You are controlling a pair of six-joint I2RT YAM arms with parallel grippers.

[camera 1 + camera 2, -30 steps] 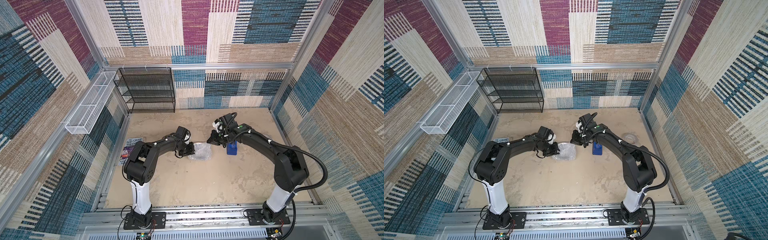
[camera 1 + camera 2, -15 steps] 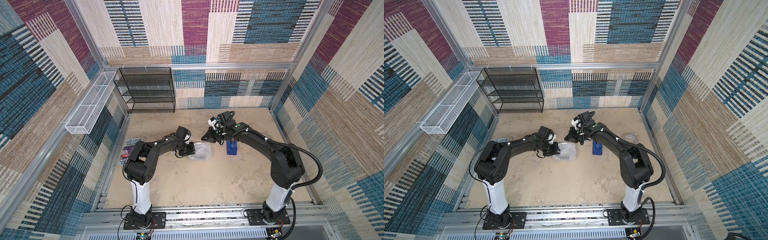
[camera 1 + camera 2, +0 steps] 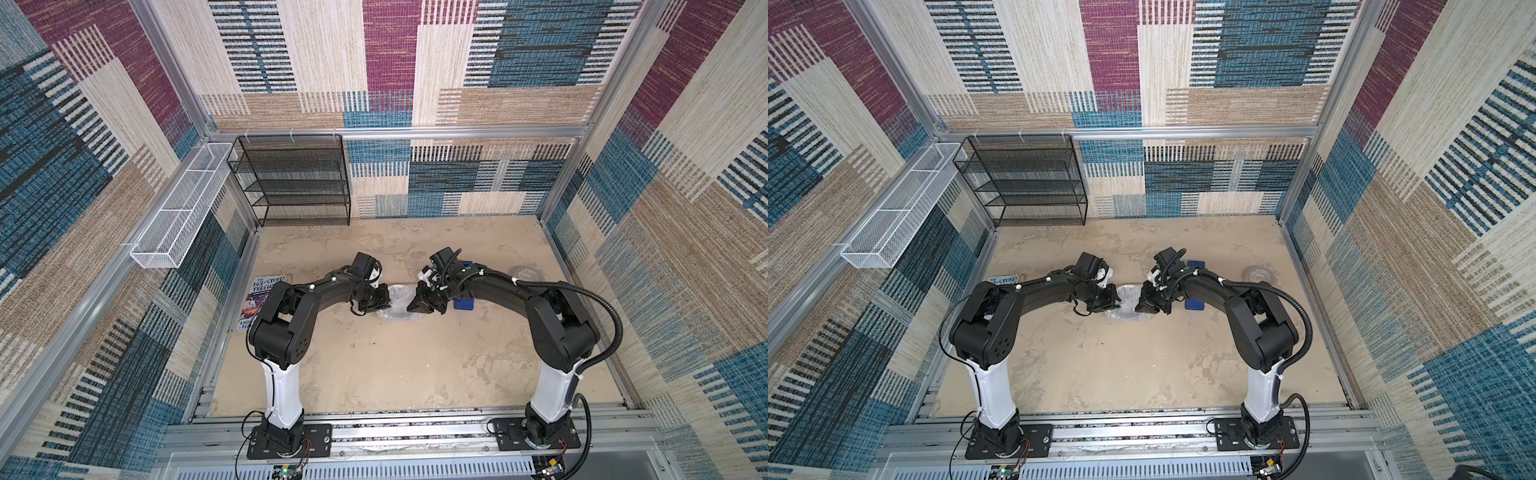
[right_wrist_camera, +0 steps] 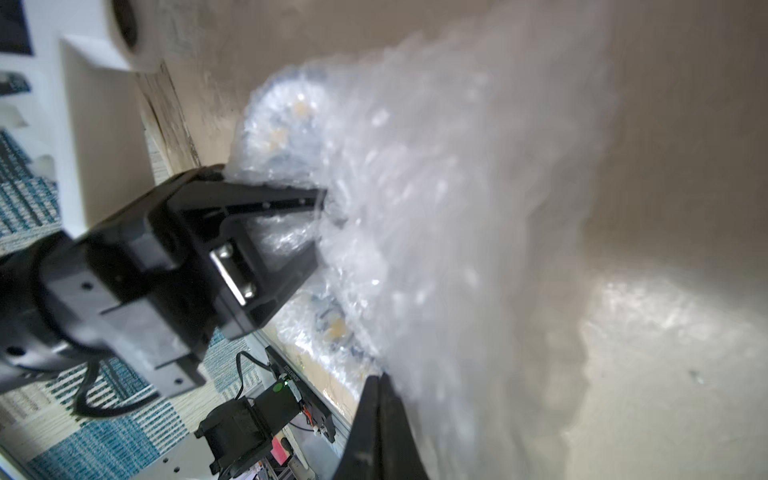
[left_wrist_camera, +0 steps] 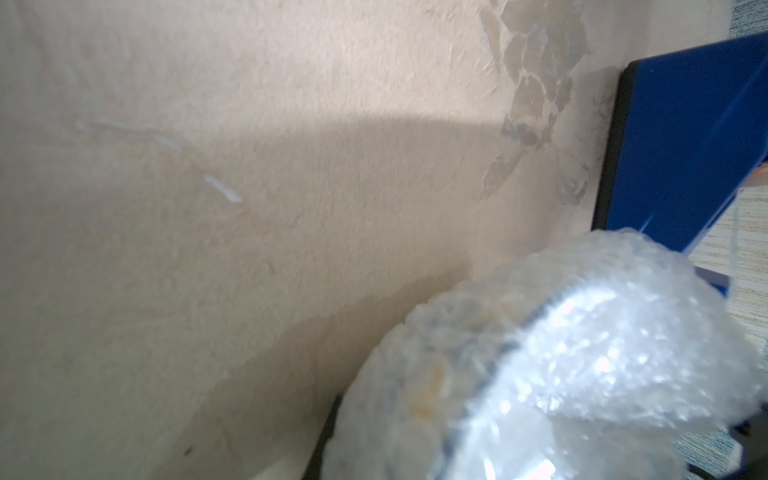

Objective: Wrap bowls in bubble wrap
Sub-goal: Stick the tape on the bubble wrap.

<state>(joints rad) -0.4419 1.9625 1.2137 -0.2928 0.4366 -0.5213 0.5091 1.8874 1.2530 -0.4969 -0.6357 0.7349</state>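
In both top views I see the clear, shiny bubble wrap (image 3: 398,309) (image 3: 1128,307) bunched into a small bundle mid-surface. My left hand (image 3: 386,302) and right hand (image 3: 414,307) meet it from opposite sides, I judge to stop the folds springing back. The blue rectangular tape dispenser (image 3: 463,303) lies just beside the right hand and the whitish tape roll (image 3: 525,274) well apart, while the sandy beige surface (image 3: 374,374) nearer me offers open room. The left wrist view shows the small round blue-and-white ceramic bowl (image 5: 440,374) under the wrap, its rim a dark arc, with the dispenser's edge close behind. In the right wrist view the left hand is clamped on the wrapped rim. The right hand's fingers (image 4: 365,424) are pressed together at the wrap's loose edge, and I cannot tell whether a fold is nipped between them.
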